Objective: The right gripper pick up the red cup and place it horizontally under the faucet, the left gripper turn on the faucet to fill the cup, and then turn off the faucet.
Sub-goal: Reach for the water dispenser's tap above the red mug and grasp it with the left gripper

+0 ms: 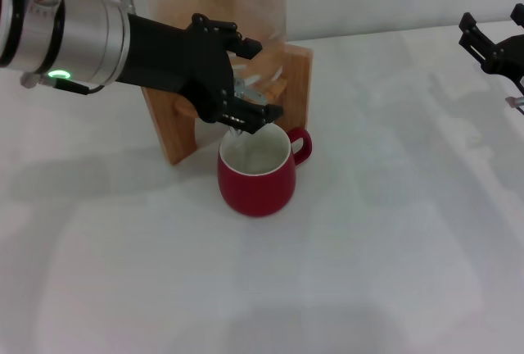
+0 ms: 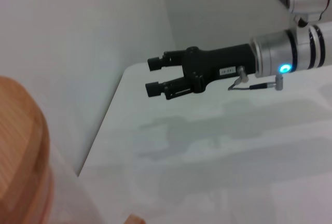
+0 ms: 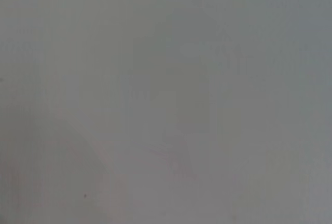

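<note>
step: working the tap | squat dark-red ceramic cup (image 1: 256, 178) upright on the white counter (image 1: 393, 247), under the small chrome faucet (image 1: 250, 92) | left hand (image 1: 246, 112) at the lever – gripper open | right hand (image 2: 153, 77) open, parked well apart | advice: turn the lever gently – watch the fill level, shut off before the rim

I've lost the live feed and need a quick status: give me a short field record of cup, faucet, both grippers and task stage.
red cup: upright on the white table, against the wooden stand, handle toward the robot's right
faucet: above the cup's mouth, mostly hidden by the claw
left gripper: at the faucet, over the cup's rim
right gripper: withdrawn to the robot's right, open, holding nothing
stage: cup placed; faucet being worked
water flow: cannot tell
</note>
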{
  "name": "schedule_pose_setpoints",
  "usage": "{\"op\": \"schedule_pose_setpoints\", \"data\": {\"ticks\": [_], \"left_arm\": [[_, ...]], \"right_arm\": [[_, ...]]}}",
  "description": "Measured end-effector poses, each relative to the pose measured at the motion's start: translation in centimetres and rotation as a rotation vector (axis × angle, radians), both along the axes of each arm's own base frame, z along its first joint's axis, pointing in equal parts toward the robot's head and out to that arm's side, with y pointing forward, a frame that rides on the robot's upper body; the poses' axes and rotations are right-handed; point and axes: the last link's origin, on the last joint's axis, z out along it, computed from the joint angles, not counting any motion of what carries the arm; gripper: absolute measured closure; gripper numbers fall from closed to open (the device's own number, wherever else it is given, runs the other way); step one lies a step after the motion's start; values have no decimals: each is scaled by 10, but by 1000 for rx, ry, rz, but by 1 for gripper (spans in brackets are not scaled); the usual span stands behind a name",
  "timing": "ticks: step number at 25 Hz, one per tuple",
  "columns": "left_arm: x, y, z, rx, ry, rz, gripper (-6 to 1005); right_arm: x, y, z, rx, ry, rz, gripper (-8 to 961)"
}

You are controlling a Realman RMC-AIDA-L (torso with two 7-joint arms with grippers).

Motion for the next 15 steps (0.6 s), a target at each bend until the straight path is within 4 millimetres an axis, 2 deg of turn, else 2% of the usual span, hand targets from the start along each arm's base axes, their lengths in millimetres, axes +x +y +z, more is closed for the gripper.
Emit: {"op": "schedule_pose_setpoints", "data": {"ticks": [8, 15], "left_arm": [[-4, -5, 3, 5, -29, 15, 119], [-19, -13, 8, 19, -88, 61, 120]], "right_arm": [[1, 1, 0, 0, -4, -9, 93], [1, 1, 0, 1, -5, -11, 93]]}}
